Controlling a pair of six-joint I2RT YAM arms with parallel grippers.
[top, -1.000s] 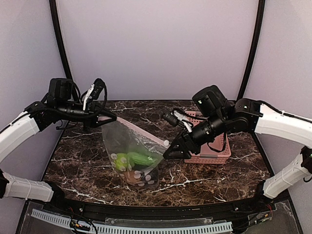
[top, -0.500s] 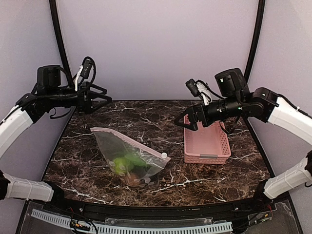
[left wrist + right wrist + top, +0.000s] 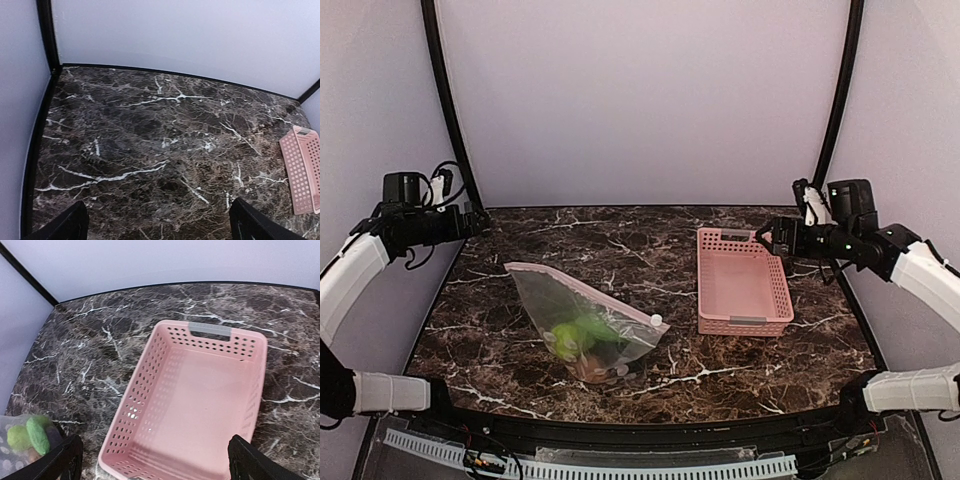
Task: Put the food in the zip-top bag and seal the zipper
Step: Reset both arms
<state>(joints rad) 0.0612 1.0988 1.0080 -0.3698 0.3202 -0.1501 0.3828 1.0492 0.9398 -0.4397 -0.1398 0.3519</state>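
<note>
Plainly: bag loaded and lying left of the basket, both my pincers spread and bare

Under everything runs the dark marbled worktop [image 3: 650,235], and I take the pink slotted basket [image 3: 742,280] on it as my mark. The clear dotted bag [image 3: 545,290] lies flat to the left of the basket, near it but not touching. Its long mouth edge slants down toward the basket's near left corner.

My left pincer [image 3: 157,226] hangs well to the left of the basket, by the far left corner of the worktop. Its fingers are set wide apart with nothing between them. My right pincer [image 3: 155,460] hovers by the basket's far right corner, raised above it. Its fingers are likewise spread wide and grip nothing. Both pincers are well apart from the bag.

The food [image 3: 582,340] sits inside the bag, bunched in its near corner, left of the basket. Green pieces [image 3: 570,330] lie on top and a brown lump [image 3: 590,366] below them, with something dark beside it that I cannot make out. From my right wrist the greens show through the dotted plastic just off one corner of the basket.

The zipper [image 3: 582,288] shows as one thin pink strip along the bag's mouth. Whether it is pressed shut all the way I cannot tell. Its small white slider tab [image 3: 657,320] sits at the end of the strip closest to the basket.
</note>
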